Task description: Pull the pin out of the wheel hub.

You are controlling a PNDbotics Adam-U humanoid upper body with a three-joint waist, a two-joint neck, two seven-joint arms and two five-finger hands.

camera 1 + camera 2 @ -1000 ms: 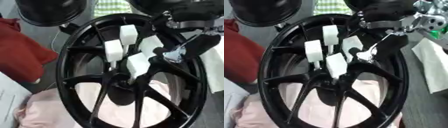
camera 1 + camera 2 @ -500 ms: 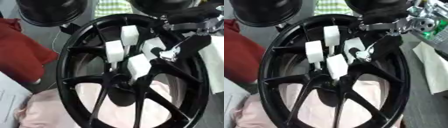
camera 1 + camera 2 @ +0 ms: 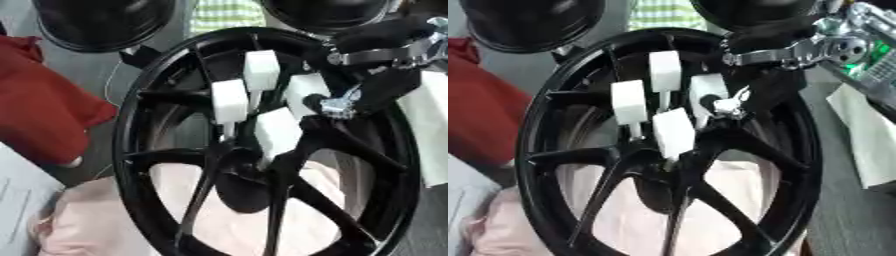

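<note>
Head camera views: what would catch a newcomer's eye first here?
A large black spoked wheel fills the middle of both views. Four white-headed pins stand out against it, clustered just above the hub. The right robot hand reaches in from the upper right, its fingers at the rightmost pin; a red cloth lies at the left edge.

The wheel (image 3: 262, 150) at the centre of the frame looks like glossy black painted metal, and the white blocks (image 3: 232, 100) among its spokes look matt and slightly rough, like foam. The right hand (image 3: 745, 100) at the upper right is matt black with bright, polished silver metal joints. Soft red cloth (image 3: 44, 110) lies at the left edge, pale pink cloth (image 3: 96, 225) shows at the bottom, and a matt white sheet (image 3: 868, 135), perhaps paper, lies at the right on the smooth grey worktop (image 3: 850, 220).
</note>
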